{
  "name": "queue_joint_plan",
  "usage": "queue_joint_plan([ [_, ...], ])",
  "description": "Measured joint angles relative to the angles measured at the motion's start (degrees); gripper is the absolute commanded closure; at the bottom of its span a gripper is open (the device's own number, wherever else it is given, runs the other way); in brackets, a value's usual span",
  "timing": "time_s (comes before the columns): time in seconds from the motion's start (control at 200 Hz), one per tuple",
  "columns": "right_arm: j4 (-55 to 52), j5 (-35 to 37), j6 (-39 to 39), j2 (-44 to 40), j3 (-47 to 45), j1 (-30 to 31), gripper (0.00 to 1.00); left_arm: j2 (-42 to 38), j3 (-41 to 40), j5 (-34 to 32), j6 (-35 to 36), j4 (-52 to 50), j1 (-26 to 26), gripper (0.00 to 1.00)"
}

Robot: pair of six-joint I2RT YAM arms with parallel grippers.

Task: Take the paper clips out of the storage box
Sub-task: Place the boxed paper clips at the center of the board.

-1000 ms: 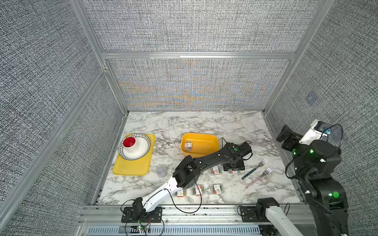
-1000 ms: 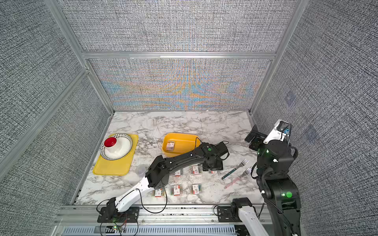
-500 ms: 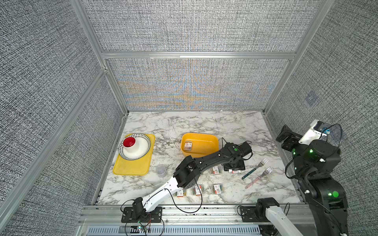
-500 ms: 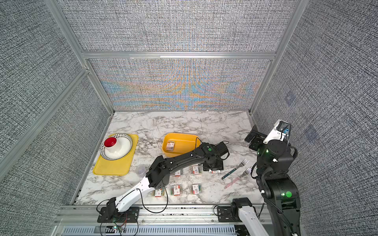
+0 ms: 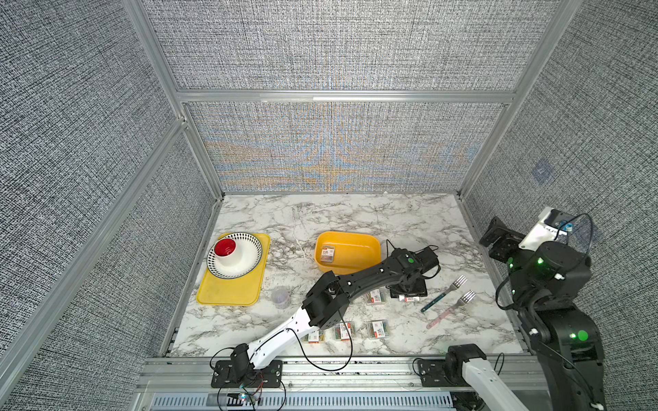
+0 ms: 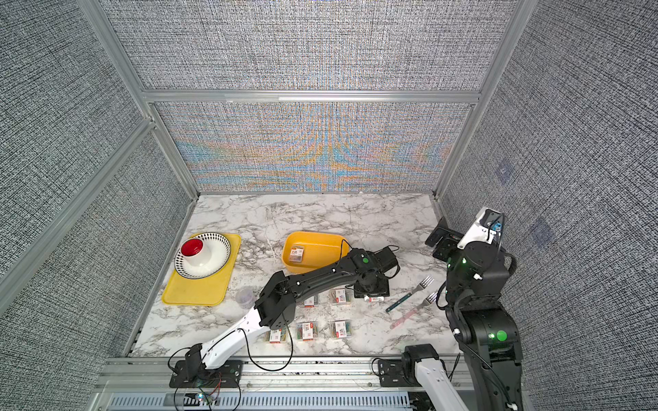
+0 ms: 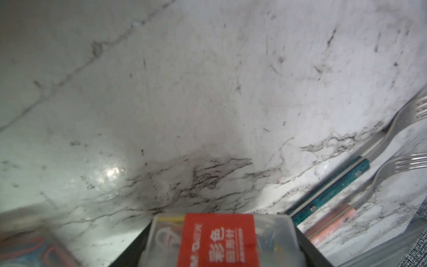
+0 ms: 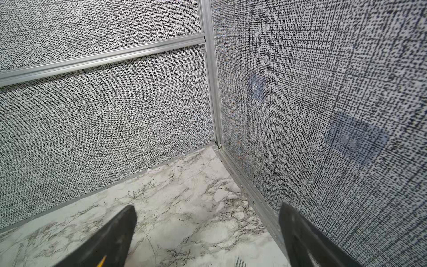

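left wrist view: left gripper (image 5: 408, 294) half-closed on paper clip case (image 7: 218, 240), over table (image 7: 208, 92), teal fork (image 7: 335, 191) at right. risk: released askew, it lands on fork. another case (image 5: 328, 253) lies in storage box (image 5: 356, 236). right gripper (image 8: 208, 219) wide open, empty.

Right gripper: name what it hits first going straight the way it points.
The right gripper would likely meet the grey wall panel near the far corner; depth unclear.

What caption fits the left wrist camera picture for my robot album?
Left gripper clamps a clear case of colourful paper clips, with marble table, teal-handled fork and pink-handled fork beyond.
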Motion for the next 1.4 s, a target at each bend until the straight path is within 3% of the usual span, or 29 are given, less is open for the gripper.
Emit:
queue_joint_plan([
  [0.09,0.0,-0.2,0.0,0.1,0.2,0.0,0.01,0.4,0.9,0.4,0.0,0.0,0.0,0.27],
  [0.115,0.0,-0.2,0.0,0.2,0.3,0.0,0.01,0.4,0.9,0.4,0.1,-0.1,0.0,0.03],
  [0.135,0.0,-0.2,0.0,0.2,0.4,0.0,0.01,0.4,0.9,0.4,0.2,-0.1,0.0,0.00],
  [1.396,0.1,-1.4,0.4,0.1,0.0,0.0,0.01,-1.0,-0.4,-3.0,-1.3,1.0,0.2,0.00],
])
